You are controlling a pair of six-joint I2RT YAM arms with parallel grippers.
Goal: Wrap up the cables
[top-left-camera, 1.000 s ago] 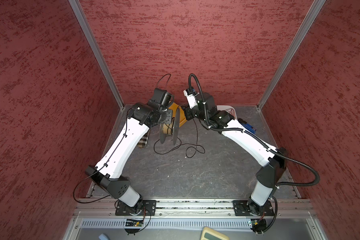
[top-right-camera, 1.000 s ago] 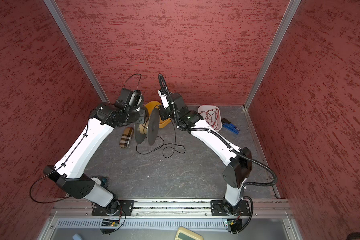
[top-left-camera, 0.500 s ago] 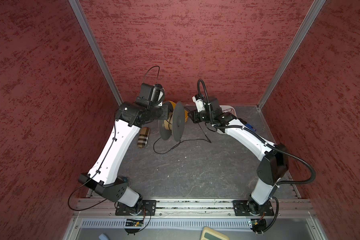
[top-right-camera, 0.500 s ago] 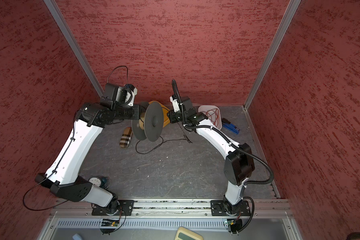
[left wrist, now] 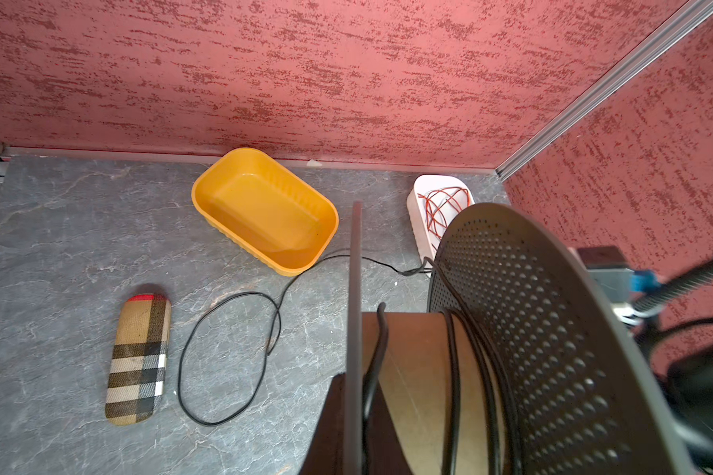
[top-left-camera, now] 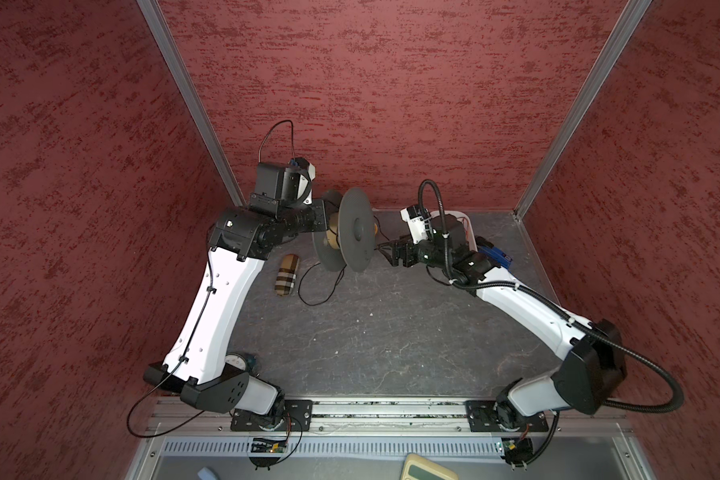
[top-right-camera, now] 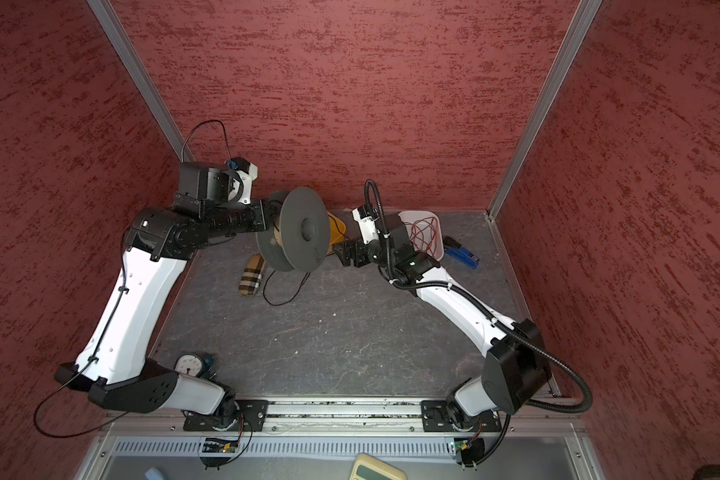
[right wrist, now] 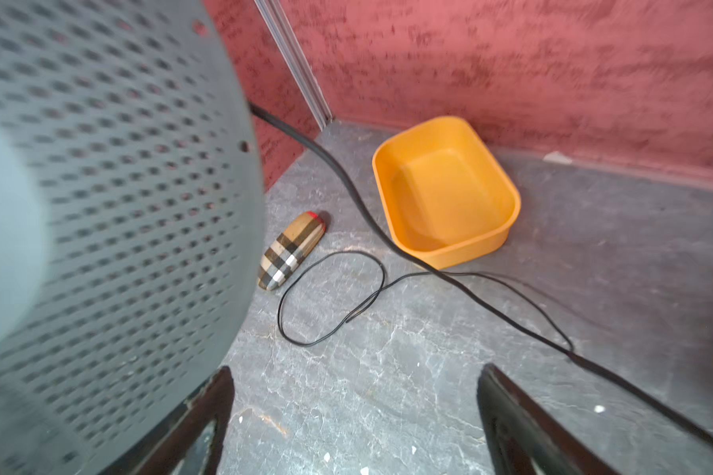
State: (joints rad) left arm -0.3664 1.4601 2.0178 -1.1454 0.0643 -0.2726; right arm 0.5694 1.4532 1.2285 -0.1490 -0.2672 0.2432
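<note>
Your left gripper (top-left-camera: 326,216) is clamped tight on the grey perforated plastic spool with the brown cardboard core (top-left-camera: 354,228). It holds the spool up off the grey stone-look table (top-left-camera: 371,332), flanges upright. A few turns of the long thin black cable (left wrist: 180,378) sit on that core. The rest drops off the spool and lies on the table below it in one loose loop. Your right gripper (right wrist: 355,372) hovers just beside the spool's outer flange, jaws spread wide, holding nothing; the cable runs past outside one finger. The beige plaid fabric case (left wrist: 138,357) lies beside the loop, and the orange plastic tub (left wrist: 260,209) sits behind the spool.
</note>
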